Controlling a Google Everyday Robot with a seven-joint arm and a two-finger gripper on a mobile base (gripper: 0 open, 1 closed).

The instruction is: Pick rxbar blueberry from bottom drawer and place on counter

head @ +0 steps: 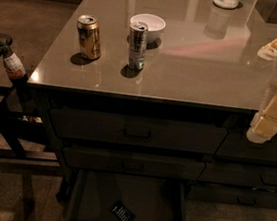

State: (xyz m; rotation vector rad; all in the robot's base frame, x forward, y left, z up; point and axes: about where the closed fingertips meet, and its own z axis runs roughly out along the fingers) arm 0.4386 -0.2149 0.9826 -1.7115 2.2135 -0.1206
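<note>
Camera view shows the bottom drawer [155, 200] pulled open below two shut drawers, with the rxbar [123, 214] lying flat and askew on its dark floor, near the front and a little left of middle. At the right edge the gripper [262, 127] hangs in front of the rim of the counter [199, 64], well apart from the rxbar; it is wide open. On the counter stand a gold can [89, 37], a silver can [137, 46] and, behind them, a white bowl [148, 24].
</note>
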